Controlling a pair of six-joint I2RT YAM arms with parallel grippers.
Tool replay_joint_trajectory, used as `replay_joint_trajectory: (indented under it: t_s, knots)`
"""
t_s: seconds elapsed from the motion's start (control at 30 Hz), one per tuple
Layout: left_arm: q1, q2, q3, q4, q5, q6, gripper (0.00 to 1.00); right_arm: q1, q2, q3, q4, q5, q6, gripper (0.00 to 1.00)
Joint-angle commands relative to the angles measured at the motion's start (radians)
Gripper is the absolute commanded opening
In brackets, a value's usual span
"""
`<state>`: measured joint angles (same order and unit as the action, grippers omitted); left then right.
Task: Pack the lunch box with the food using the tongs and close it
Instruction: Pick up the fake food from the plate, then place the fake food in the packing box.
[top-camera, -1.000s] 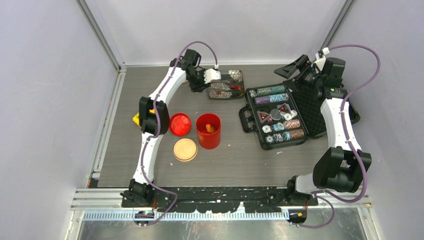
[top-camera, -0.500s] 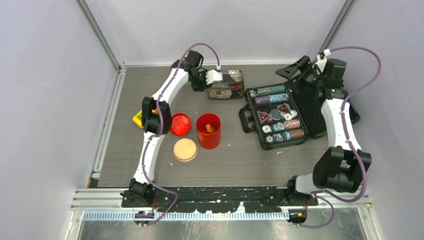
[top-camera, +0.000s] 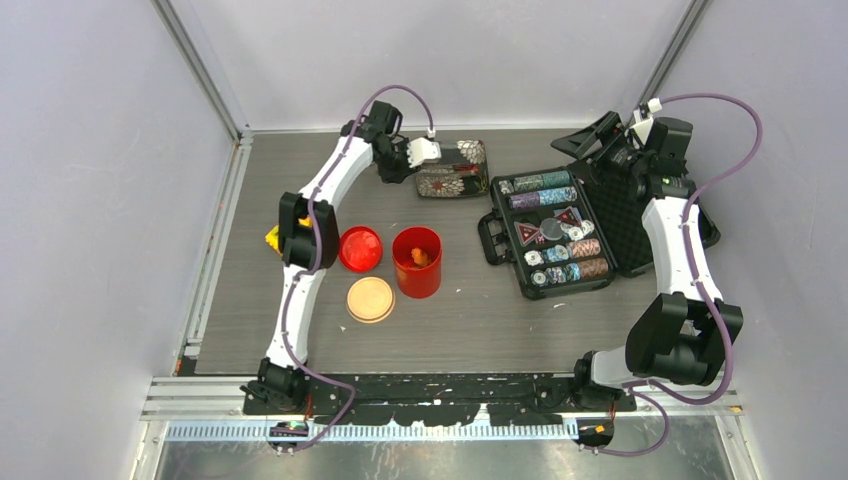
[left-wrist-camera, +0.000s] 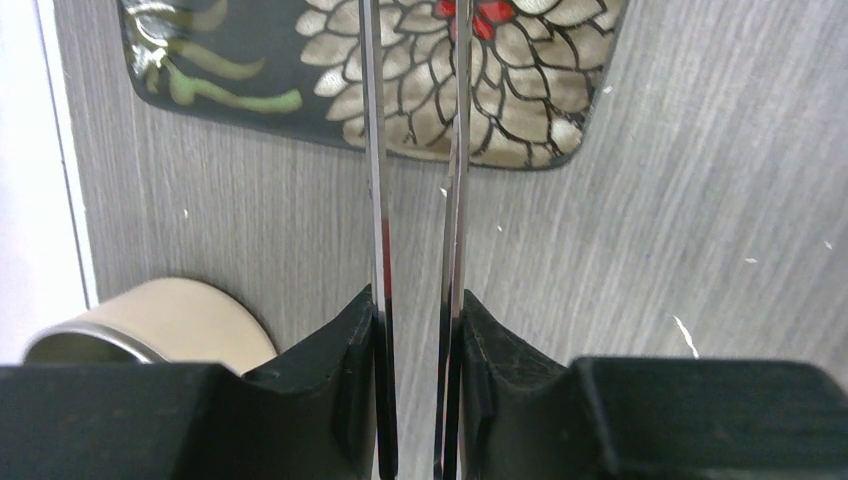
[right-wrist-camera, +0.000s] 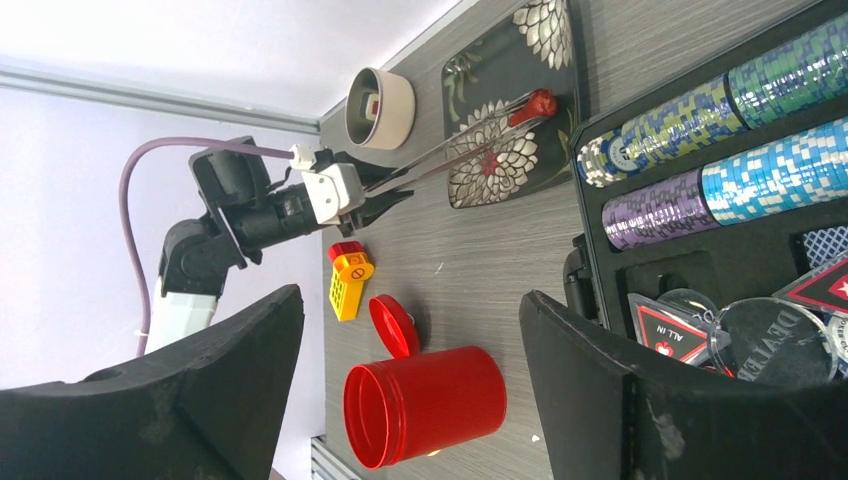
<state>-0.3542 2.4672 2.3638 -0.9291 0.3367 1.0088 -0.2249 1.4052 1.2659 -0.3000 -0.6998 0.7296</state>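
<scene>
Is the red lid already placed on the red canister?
No, the red lid lies beside the red canister, whose top stands open in the top view.

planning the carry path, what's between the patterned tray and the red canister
Just bare tabletop between patterned tray and red canister, shown in the top view.

The canister (top-camera: 417, 262) and its lid (top-camera: 360, 249) are plain red; the food (top-camera: 421, 257) inside is orange. The disc lid (top-camera: 370, 299) is beige, the tub (right-wrist-camera: 380, 108) cream, the tongs (left-wrist-camera: 376, 200) silver. The tray (top-camera: 452, 170) is black with cream, red-centred flowers. The case (top-camera: 618, 225) is black, its chips (right-wrist-camera: 780, 165) striped purple, blue and green. The surface (top-camera: 470, 320) is grey wood-grain.
</scene>
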Motion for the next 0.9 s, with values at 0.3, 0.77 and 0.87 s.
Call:
replay_joint_trajectory:
  t_s: [0.3,0.77,0.87]
  knots:
    - [0.045,-0.367,-0.206,0.056,0.081,-0.221,0.1,-0.004,0.003,-0.005,0.05,-0.012,0.012,0.82]
    - [0.109,-0.89,-0.658,0.006,0.153,-0.33,0.05,0.048,0.003,0.007,0.02,-0.011,-0.02,0.82]
    - [0.115,-1.021,-0.747,-0.042,0.162,-0.303,0.05,0.065,0.003,0.024,-0.008,-0.01,-0.05,0.82]
